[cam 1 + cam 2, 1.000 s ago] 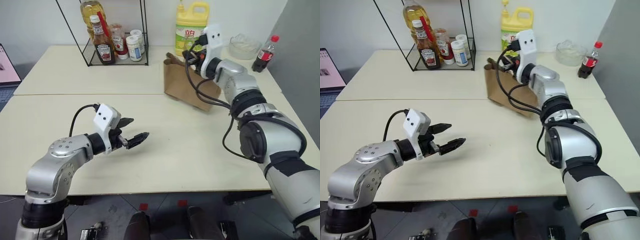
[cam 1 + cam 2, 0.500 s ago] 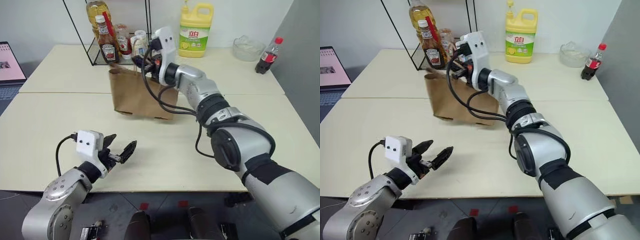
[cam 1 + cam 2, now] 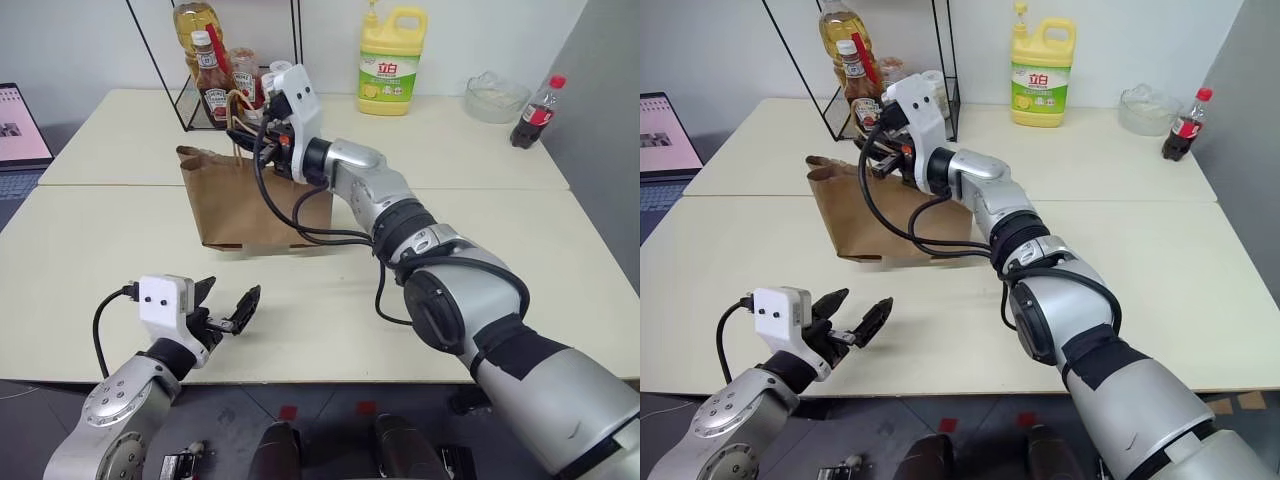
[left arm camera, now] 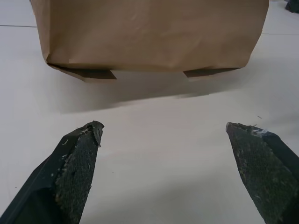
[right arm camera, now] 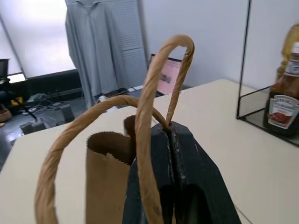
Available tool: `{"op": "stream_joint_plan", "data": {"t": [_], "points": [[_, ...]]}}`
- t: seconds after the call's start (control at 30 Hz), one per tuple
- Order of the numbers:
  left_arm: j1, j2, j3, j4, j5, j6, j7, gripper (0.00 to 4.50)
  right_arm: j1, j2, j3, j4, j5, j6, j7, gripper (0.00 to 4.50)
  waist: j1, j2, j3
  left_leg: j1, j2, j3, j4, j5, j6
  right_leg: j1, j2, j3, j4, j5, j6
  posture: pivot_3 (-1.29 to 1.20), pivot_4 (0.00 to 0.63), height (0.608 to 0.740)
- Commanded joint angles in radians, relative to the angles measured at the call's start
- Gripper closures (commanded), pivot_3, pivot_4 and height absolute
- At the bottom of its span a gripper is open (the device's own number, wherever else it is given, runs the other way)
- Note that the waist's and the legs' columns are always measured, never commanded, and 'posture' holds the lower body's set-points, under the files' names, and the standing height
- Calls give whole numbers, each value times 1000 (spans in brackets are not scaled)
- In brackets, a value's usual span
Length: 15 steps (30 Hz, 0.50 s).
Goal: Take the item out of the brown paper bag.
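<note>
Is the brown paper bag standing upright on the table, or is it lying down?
Upright. The brown paper bag stands on its base on the table, mouth upward, while the shut right gripper holds its handles above it.

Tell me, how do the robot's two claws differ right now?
The right gripper is shut on the brown paper bag's handle, holding up high; the left gripper is open, empty, low over the table before the brown paper bag. Both have black fingers.

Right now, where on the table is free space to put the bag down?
Free: the near table in front of the brown paper bag, and the right part, between the bag and the cola bottle. Crowded: the back, by the wire rack and yellow jug.
</note>
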Motion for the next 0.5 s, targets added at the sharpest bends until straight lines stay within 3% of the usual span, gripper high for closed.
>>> {"op": "stream_joint_plan", "data": {"t": [0.03, 0.5], "points": [[-5, 12, 6, -22, -6, -33, -4, 0, -66, -29, -3, -21, -14, -70, -31, 4472, 0, 0, 0, 0, 0, 0, 0, 0, 0, 0, 0, 0, 0, 0, 0, 0, 150, 740], [-58, 40, -7, 19, -19, -31, -15, 0, 92, 14, 69, -23, -79, -91, 147, 4472, -3, 0, 0, 0, 0, 0, 0, 1, -1, 0, 0, 0, 1, 0, 0, 0, 150, 740]]}}
